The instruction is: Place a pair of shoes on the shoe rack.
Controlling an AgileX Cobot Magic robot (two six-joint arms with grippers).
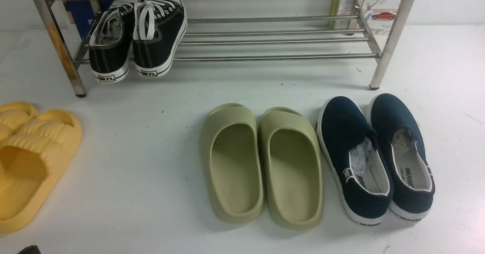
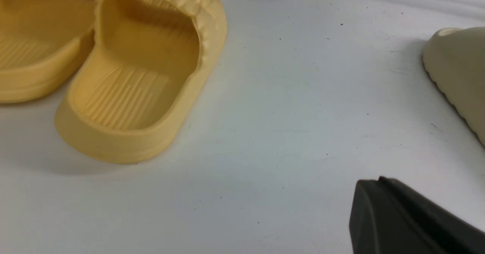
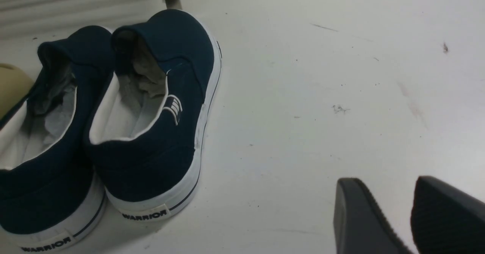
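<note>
The pair of shoes (image 1: 138, 38), black canvas sneakers with white laces and soles, sits side by side on the lower shelf at the left end of the shoe rack (image 1: 273, 57), heels hanging over the front tube. Neither gripper touches them. In the left wrist view my left gripper (image 2: 379, 186) hovers low over the white floor, its dark fingers pressed together and holding nothing. My right gripper (image 3: 388, 182) also hangs over bare floor, beside the navy shoes, with a clear gap between its two fingers and nothing in it.
Yellow ribbed slides (image 1: 34, 159) lie at the front left, close to the left gripper. Olive-green foam slides (image 1: 261, 163) rest in the middle. Navy slip-on shoes (image 1: 375, 155) stand at the right, below the rack's right front leg (image 1: 390, 45).
</note>
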